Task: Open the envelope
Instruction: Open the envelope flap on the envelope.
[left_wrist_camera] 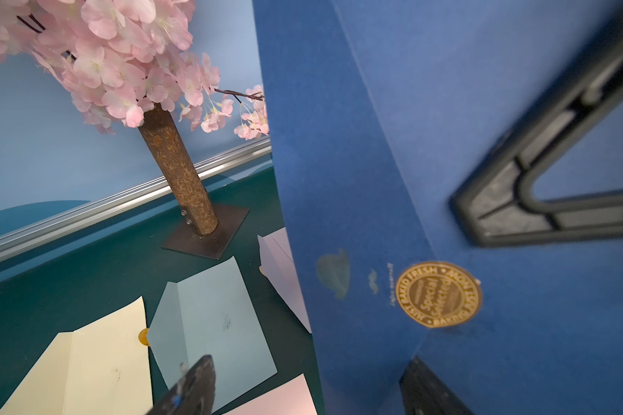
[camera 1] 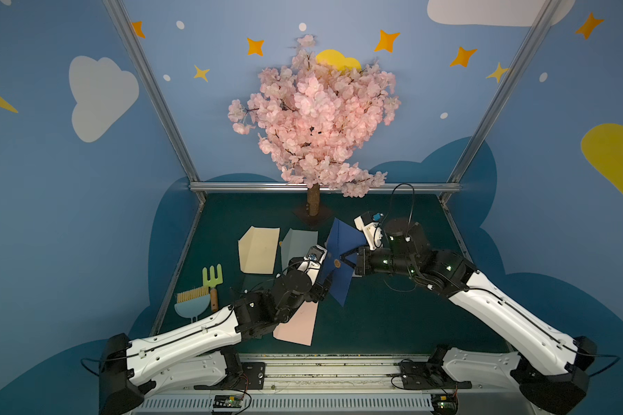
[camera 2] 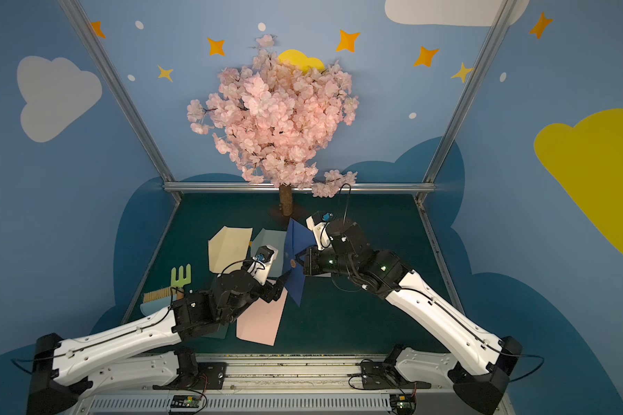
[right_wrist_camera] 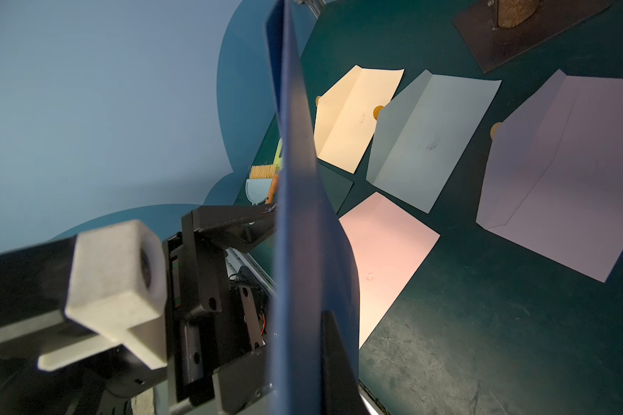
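Right fingers (left_wrist_camera: 490,201) pinch the blue envelope (camera 1: 341,239) upright above the tabletop (camera 1: 392,316). Left fingers (left_wrist_camera: 198,388), spread open, straddle its edge beside the gold seal (left_wrist_camera: 437,294).

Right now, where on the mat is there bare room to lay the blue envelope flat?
Widest bare mat: near right, between the pink envelope and the right arm. A smaller strip: back left, between the tree and the cream envelope. Crowded: the centre under the blue envelope, and around the brush.

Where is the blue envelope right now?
In both top views the blue envelope is held on edge above the table, pinched by the right gripper, just in front of the tree trunk.
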Controlling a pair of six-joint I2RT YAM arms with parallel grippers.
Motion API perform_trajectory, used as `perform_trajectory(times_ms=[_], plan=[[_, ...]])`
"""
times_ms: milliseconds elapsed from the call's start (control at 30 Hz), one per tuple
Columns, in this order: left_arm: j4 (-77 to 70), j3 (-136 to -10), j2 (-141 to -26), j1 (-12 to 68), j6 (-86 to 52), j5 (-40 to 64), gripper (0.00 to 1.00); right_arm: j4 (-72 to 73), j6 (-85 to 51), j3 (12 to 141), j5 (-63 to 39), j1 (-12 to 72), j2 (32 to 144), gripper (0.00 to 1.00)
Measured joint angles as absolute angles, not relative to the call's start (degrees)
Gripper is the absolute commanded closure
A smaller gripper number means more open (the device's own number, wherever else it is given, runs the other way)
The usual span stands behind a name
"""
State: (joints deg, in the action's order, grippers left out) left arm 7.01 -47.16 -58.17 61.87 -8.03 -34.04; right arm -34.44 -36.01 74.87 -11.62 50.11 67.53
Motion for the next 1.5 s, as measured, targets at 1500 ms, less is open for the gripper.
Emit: perform_trajectory(times_ms=[1500], plan=[[10.74, -50.04, -60.25, 61.67, -6.68, -39.44, 0.2, -32.14, -36.27, 74.91, -11.03, 50.65, 69.82, 1.0]])
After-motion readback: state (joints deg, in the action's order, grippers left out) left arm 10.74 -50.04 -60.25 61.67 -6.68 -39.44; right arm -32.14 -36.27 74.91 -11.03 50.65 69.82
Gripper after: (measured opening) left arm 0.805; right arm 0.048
